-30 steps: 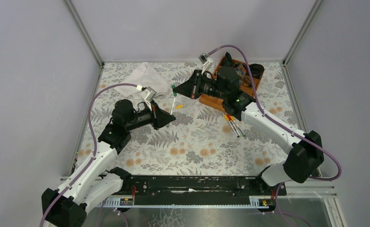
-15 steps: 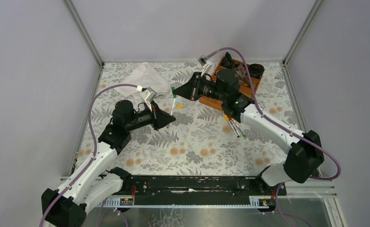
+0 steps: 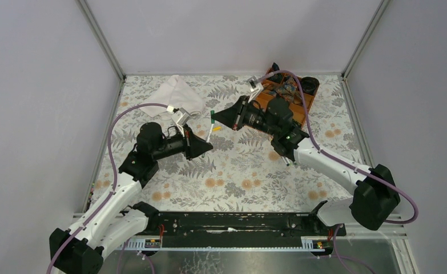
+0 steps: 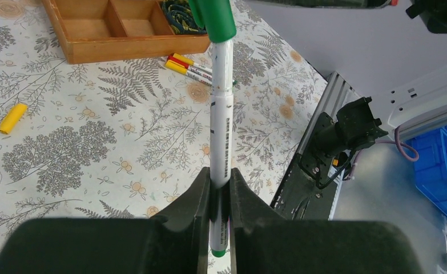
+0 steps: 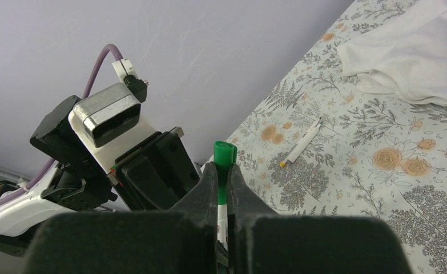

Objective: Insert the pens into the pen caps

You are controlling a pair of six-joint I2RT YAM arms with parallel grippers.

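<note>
My left gripper [image 3: 208, 142] [image 4: 220, 181] is shut on a white pen [image 4: 221, 125] near its green-tipped rear end and holds it above the table. The pen's far end sits inside a green cap [image 4: 214, 20] [image 5: 224, 155]. My right gripper [image 3: 216, 117] [image 5: 222, 170] is shut on that green cap, facing the left gripper. A loose yellow cap [image 3: 216, 128] [image 4: 12, 118] lies on the table below. Another white pen with a yellow tip [image 5: 302, 141] lies on the table. Three capped pens [image 4: 189, 65] lie by the tray.
A wooden compartment tray [image 3: 292, 97] [image 4: 124, 45] stands at the back right, behind my right arm. A white cloth [image 3: 175, 94] [image 5: 415, 51] lies at the back left. The table has a floral cover and grey walls on three sides.
My right gripper has moved nearer and lower with the green cap, which now sits over the end of the pen. My left gripper has hardly moved.
</note>
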